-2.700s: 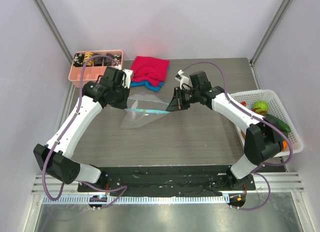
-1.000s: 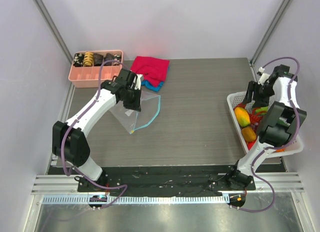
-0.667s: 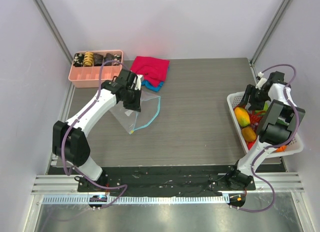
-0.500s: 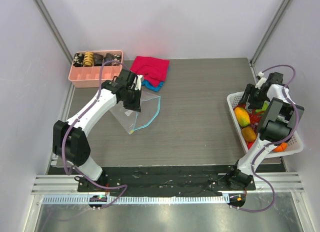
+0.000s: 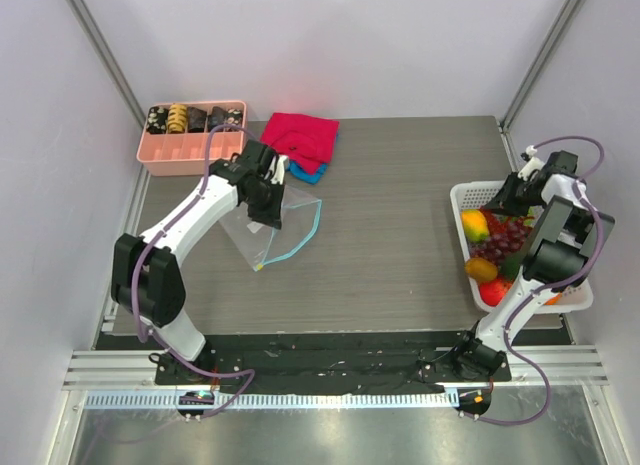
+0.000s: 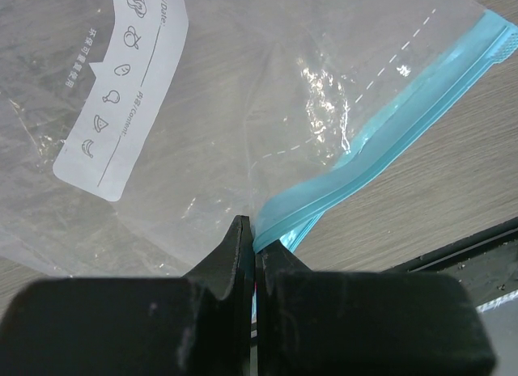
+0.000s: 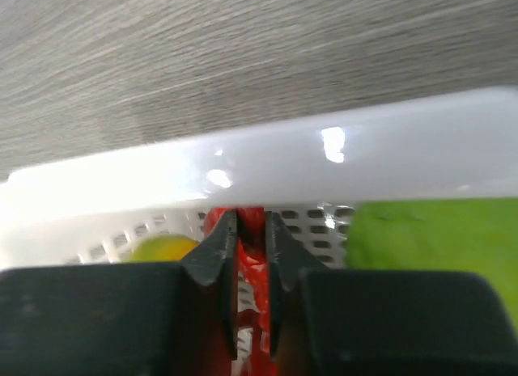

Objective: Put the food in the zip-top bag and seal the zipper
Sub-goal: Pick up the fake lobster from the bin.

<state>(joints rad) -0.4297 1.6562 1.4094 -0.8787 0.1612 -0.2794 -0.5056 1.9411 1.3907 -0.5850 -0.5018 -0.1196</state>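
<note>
Bag (image 6: 202, 109), one, tight in left gripper (image 6: 253, 230) — lobster (image 7: 249, 279), one, tight in right gripper (image 7: 249, 222).

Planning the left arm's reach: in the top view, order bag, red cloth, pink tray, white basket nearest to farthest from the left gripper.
1. zip-top bag, pinched in the left gripper.
2. red cloth, just behind.
3. pink tray, back left.
4. white basket, far right.

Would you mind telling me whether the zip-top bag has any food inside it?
Empty: through the clear zip-top bag only the table shows, nothing inside. The left gripper pinches its edge beside the zipper.
</note>
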